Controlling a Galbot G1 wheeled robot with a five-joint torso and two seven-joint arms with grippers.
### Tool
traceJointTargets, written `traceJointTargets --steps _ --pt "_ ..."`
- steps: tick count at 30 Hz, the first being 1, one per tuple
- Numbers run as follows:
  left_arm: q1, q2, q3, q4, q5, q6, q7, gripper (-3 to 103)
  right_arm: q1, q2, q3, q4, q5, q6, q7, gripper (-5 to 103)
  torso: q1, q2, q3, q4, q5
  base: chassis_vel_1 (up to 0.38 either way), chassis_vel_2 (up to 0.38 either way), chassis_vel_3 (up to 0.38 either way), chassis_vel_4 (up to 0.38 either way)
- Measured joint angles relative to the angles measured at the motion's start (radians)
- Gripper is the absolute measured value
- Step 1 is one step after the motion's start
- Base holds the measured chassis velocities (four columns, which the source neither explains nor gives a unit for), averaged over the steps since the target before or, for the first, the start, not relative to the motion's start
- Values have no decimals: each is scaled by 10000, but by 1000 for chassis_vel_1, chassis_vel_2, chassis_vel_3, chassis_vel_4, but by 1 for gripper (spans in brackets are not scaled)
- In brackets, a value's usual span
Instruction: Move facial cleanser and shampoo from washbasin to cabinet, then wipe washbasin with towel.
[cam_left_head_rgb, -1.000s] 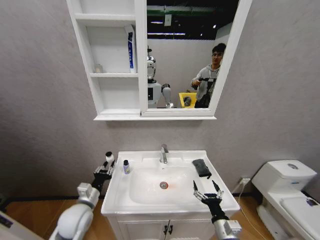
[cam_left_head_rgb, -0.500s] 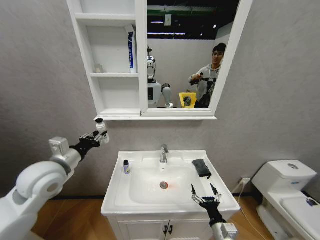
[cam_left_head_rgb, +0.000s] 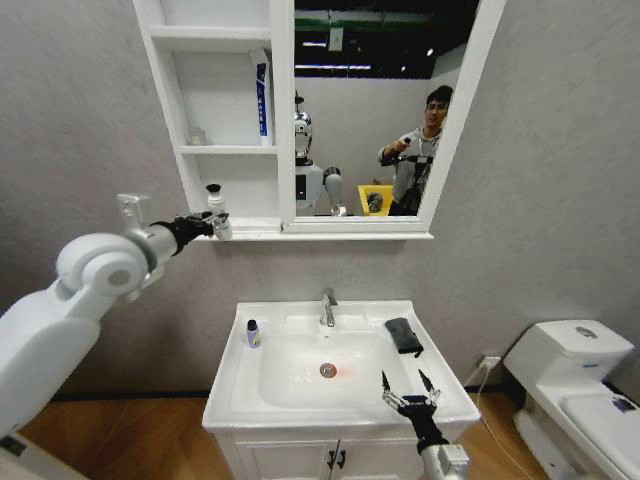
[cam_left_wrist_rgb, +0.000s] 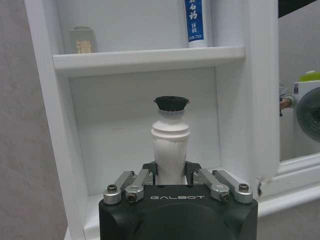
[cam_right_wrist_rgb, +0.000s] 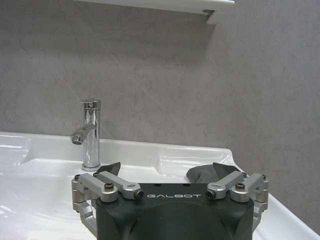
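Grey wall runs behind everything, with the cabinet (cam_left_head_rgb: 215, 120) hung on it and the washbasin (cam_left_head_rgb: 340, 400) below. My left jaws (cam_left_head_rgb: 213, 222) are raised level with the cabinet's lowest shelf (cam_left_head_rgb: 240, 224), just at its open front, and they are clamped on a white bottle (cam_left_wrist_rgb: 170, 150) with a black cap. The bottle stands upright, its long axis vertical, the lower body pinched between my fingers and the neck and cap rising clear above them. From the left wrist the shelf bay lies straight ahead of the bottle, so I judge the move to come is a short push inward and then a set-down on the shelf floor; headroom under the shelf above looks enough for the cap. A blue-and-white tube (cam_left_head_rgb: 261, 98) already stands one shelf higher.

A small dark-capped bottle (cam_left_head_rgb: 253, 333) sits on the basin's left rim, closer to my left arm than my right. The towel (cam_left_head_rgb: 404, 335) lies folded on the right rim to the right of the tap (cam_left_head_rgb: 327, 307), directly beyond my right jaws (cam_left_head_rgb: 409, 393). Those hover low over the basin's front right edge, spread wide and holding nothing, pointed toward the towel.
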Motion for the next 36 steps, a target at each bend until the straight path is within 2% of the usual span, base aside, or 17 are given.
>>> traceJointTargets --steps 2,5,10,17,28,29,31,32,33,35,36 --pt "-808 -364 540 902 659 -6 361 30 81 44 -46 -33 -1 0 -4 100 0 -1 0 3 -1 0 0 0 0" --pt "-1263 -683 886 1601 1131 -44 564 30 147 86 -106 -76 -10 -1 -10 100 0 0 0 9 -2 0 0 0 0" --pt "-1630 -1288 1249 2507 1563 -53 587 30 236 134 -162 -219 -43 27 -34 100 0 0 0 3 -2 0 0 0 0" --pt "-1700 -1785 1340 3077 1737 29 371 30 421 147 -200 -392 -33 84 -39 100 -2 1 -1 3 -1 0 0 0 0" --pt "-1455 -2105 1177 3421 1942 -16 113 30 533 131 -237 -466 14 87 -39 100 -3 3 -4 2 -1 0 0 0 0" --pt "-1403 -2117 1121 3421 1939 -26 101 26 538 132 -238 -492 15 87 -54 100 -2 3 -4 2 0 0 0 0 0" --pt "-1336 -2110 1061 3401 1917 -31 73 30 543 135 -248 -531 15 87 -71 100 -2 3 -4 2 0 0 0 0 0" --pt "-1278 -2060 1052 3383 1887 9 57 36 551 143 -266 -549 14 87 -78 100 -3 3 -3 2 0 0 0 0 0" --pt "-1278 -2060 1052 3383 1887 9 57 36 551 143 -266 -549 14 87 -78 100 -3 3 -3 2 0 0 0 0 0" --pt "-1136 -1851 1001 3211 1836 -3 53 46 586 173 -328 -569 3 83 -87 100 0 2 -2 5 -4 0 0 0 0" --pt "-1136 -1851 1001 3211 1836 -3 53 46 586 173 -328 -569 3 83 -87 100 0 2 -2 5 -4 0 0 0 0"
